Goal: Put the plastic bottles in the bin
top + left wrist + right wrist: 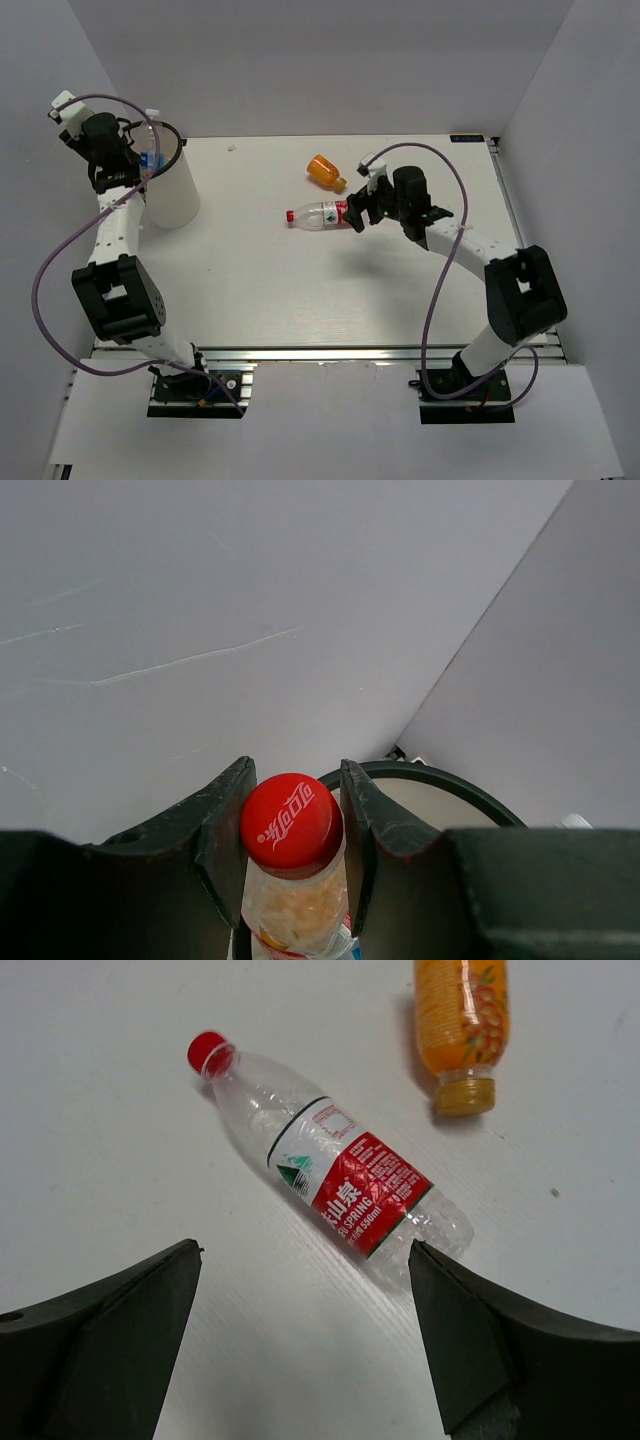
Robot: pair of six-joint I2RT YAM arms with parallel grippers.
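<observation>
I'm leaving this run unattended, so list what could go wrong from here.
1. The left gripper grips a red-capped bottle near its cap, with the rim of the bin off to one side. Released here, it may clip the rim and fall outside.
2. The open right gripper hovers over a red-labelled bottle lying slantwise to its fingers. Closing may roll or squeeze it out, perhaps into the orange bottle nearby.

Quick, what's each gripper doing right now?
Left gripper: closed on a red-capped bottle over the bin.
Right gripper: open, above the red-label bottle.
</observation>
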